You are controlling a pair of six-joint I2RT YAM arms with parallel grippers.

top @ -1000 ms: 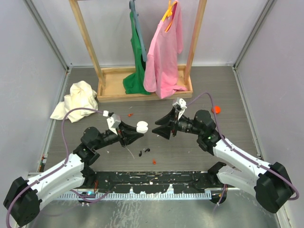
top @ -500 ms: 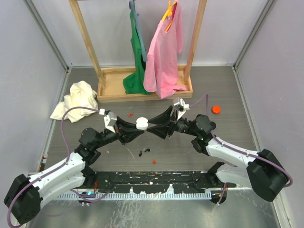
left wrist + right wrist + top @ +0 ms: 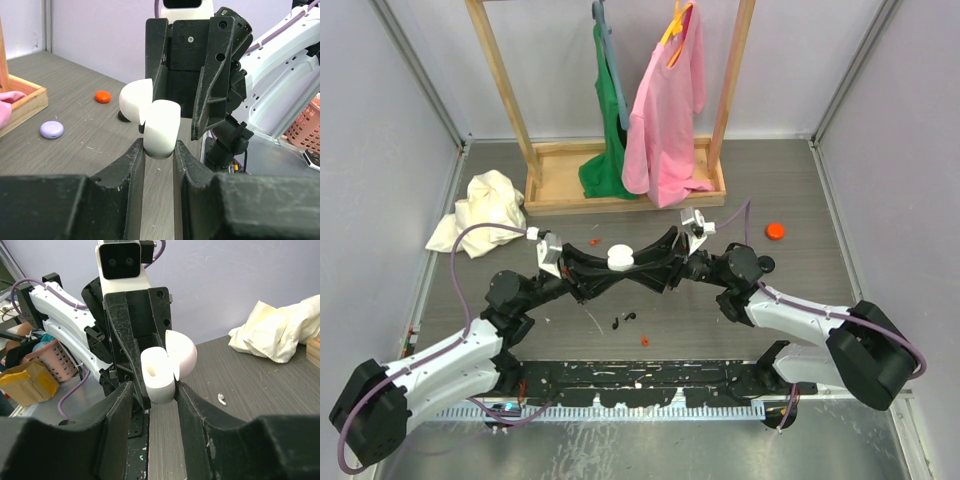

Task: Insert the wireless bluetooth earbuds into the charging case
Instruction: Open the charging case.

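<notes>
1. charging case (image 3: 161, 131), lid open, is in mid-air above the desk (image 3: 800, 200), clamped in the left fingers (image 3: 132, 170).
2. right fingers (image 3: 117, 420) are apart, straddling it.
3. step looks like a handover or bracing; socket looks empty.
4. next: one arm holds it level, the other frees up to pick.

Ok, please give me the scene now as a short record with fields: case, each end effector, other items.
charging case: white, lid open, held above the table
left end effector: shut on the charging case
right end effector: fingers flank the charging case, grip unclear
table items: purple disc, orange cap
background: pink shirt, hanging
</notes>
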